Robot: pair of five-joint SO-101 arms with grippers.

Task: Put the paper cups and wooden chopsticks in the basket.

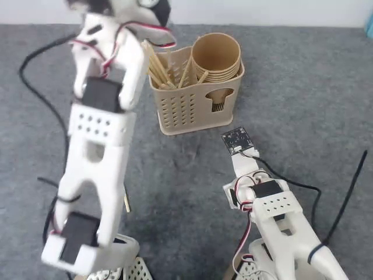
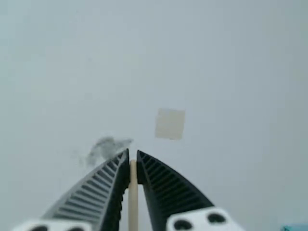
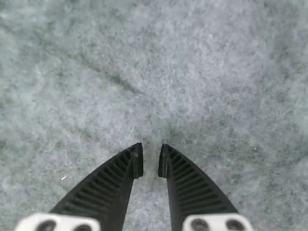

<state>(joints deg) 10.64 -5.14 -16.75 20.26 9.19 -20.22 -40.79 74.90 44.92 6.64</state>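
The left gripper [image 2: 133,161] pinches one wooden chopstick [image 2: 133,202]. The right gripper [image 3: 150,156], narrowly parted and empty, rests on the bench [image 3: 192,72] at 5 o'clock from the basket [image 1: 195,111].

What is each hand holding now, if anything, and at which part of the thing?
The left hand is shut on a wooden chopstick, near one end. The right hand holds nothing.

2 white arms [image 1: 96,157] carry black servos [image 1: 102,93], ribbed black jaws.
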